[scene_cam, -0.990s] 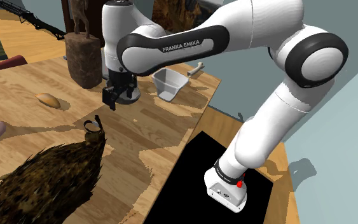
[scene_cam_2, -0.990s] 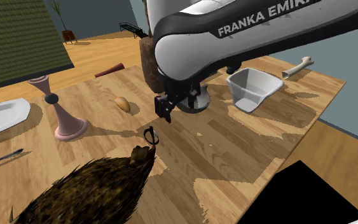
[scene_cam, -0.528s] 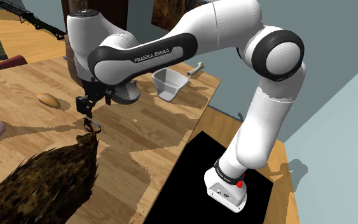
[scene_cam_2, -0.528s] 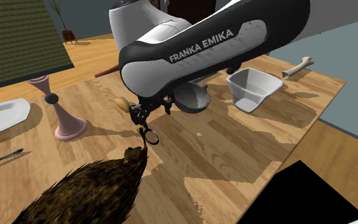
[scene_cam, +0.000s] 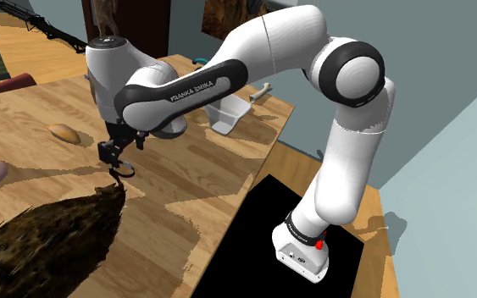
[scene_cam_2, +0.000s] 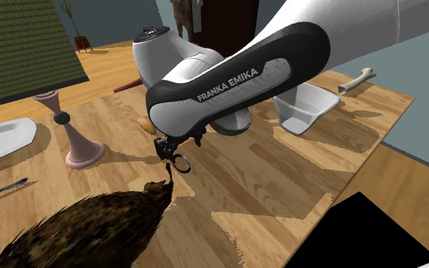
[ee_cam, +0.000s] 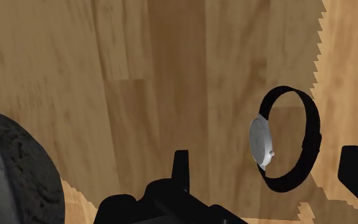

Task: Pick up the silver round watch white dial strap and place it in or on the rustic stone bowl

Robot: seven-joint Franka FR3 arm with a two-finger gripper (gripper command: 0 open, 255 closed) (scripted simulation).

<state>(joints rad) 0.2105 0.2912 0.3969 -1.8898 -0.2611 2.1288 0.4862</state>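
Black-strapped watch (ee_cam: 260, 141), round silver case, stands on edge between the open gripper's (ee_cam: 268, 154) 2 fingers, untouched.

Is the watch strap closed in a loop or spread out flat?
Closed loop: in the wrist view the watch has its black strap in a full ring.

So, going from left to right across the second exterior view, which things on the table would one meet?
white plate → pink stand → watch → grey bowl → white container → bone
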